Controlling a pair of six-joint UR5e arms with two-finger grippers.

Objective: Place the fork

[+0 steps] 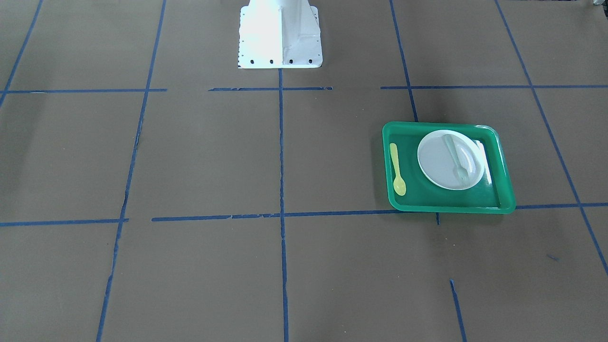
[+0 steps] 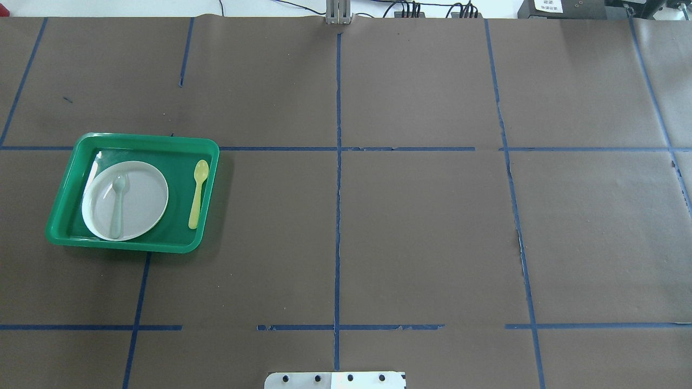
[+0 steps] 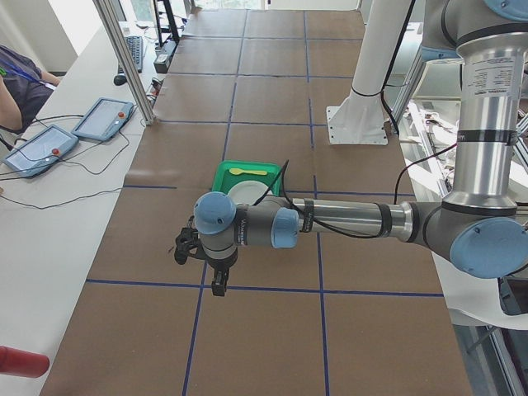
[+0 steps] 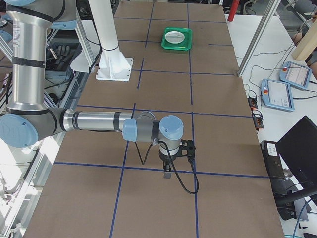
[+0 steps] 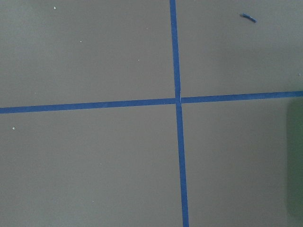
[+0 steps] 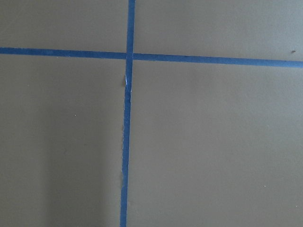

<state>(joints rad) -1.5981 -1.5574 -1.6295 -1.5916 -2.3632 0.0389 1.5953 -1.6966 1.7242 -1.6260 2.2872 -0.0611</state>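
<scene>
Brown paper covers the big table (image 2: pixel 421 216), and blue tape lines (image 2: pixel 338 216) cut it into squares. On the left side of the table sits a green tray (image 2: pixel 135 141). A round white plate (image 2: pixel 143 197) lies in the tray. The fork (image 2: pixel 116 208) lies flat on the plate, on its left part, with its tines pointing to the far side, away from the robot. A yellow spoon (image 2: pixel 197 194) lies in the tray to the right of the plate, not touching it, and its round end also points far. A thin white strip (image 2: pixel 92 173) lies in the tray just beside the plate's left edge. The left gripper (image 3: pixel 216 285) hangs above the table and points down, well apart from the tray, and nothing is in it. The right gripper (image 4: pixel 168 171) hangs above the table far over on the right side and also points down. Both show only from the side, so I cannot tell if their fingers are spread or pressed together.
</scene>
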